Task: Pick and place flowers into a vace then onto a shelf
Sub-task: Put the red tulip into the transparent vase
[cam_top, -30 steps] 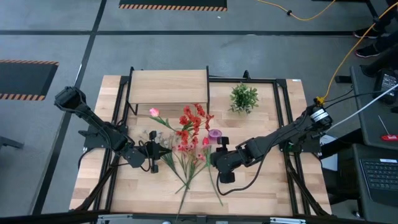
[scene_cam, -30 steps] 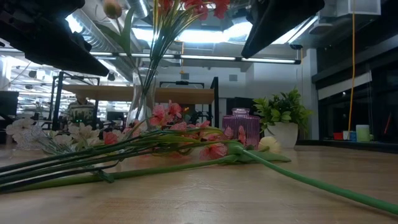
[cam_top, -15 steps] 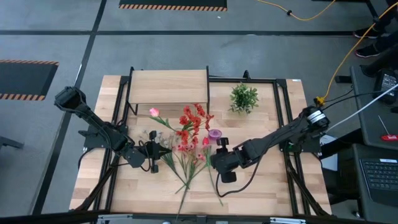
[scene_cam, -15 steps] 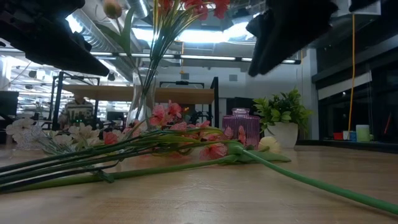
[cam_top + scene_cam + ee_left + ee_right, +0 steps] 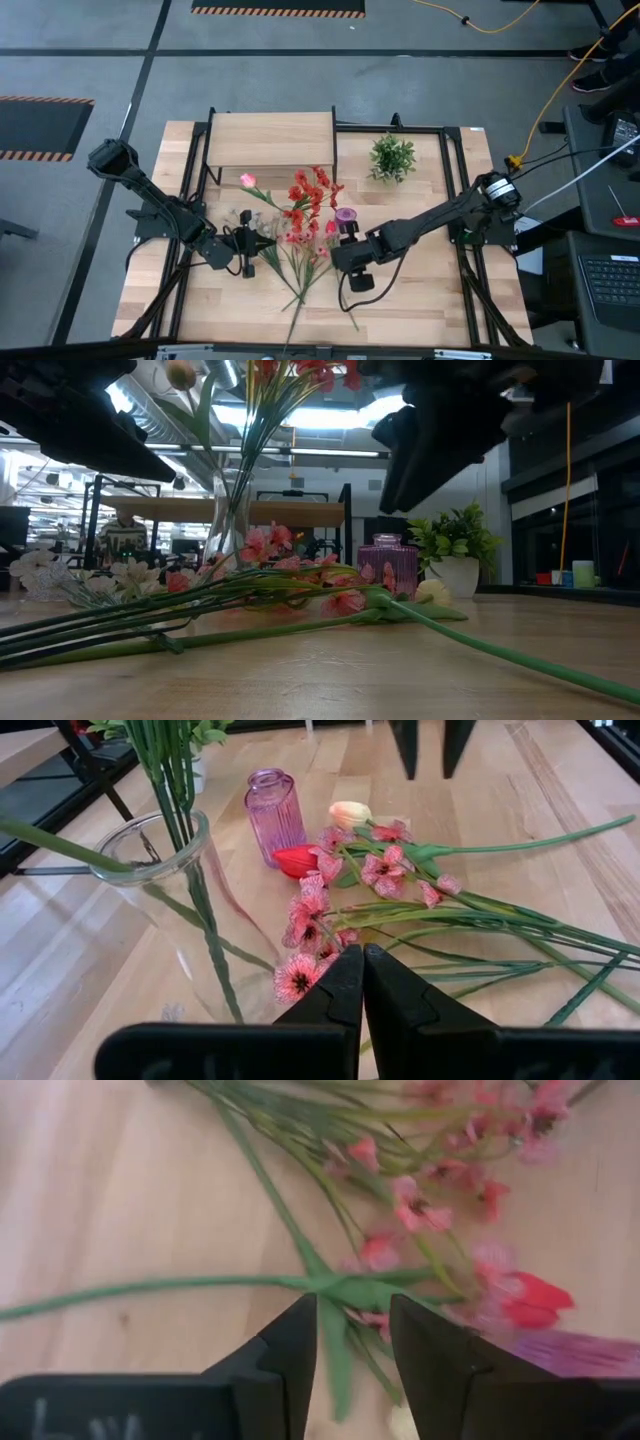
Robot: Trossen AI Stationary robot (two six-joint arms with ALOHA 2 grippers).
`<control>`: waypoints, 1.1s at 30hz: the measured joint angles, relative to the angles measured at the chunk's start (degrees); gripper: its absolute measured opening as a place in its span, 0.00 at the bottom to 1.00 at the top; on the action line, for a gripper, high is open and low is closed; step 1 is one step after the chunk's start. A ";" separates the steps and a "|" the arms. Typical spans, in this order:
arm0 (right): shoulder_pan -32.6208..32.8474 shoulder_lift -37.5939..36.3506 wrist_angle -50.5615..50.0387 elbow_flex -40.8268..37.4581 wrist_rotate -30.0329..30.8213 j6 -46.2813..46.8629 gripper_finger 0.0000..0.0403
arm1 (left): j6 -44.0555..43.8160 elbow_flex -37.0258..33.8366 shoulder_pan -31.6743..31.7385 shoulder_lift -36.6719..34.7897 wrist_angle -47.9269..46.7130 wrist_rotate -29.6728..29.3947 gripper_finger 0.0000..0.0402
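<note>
No readable text, label, brand, number or sign shows in any view. Faint pale marks sit on the dark body at the edge of the right wrist view, too blurred to make out as letters.

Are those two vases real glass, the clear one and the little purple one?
The clear vase looks like glass or clear plastic: fully see-through, stems visible inside, glossy rim. The purple bottle seems tinted glass: translucent, ribbed, shiny. Pictures alone cannot settle glass versus plastic.
</note>
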 joint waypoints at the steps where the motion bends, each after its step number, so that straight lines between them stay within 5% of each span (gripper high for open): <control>1: 0.00 0.18 0.78 0.00 -0.95 0.84 0.32 | 0.00 0.00 0.00 0.00 0.00 -0.03 0.02; 33: 1.17 6.63 3.70 0.02 -2.58 40.56 0.32 | 0.07 0.00 0.00 0.00 -0.02 -0.13 0.01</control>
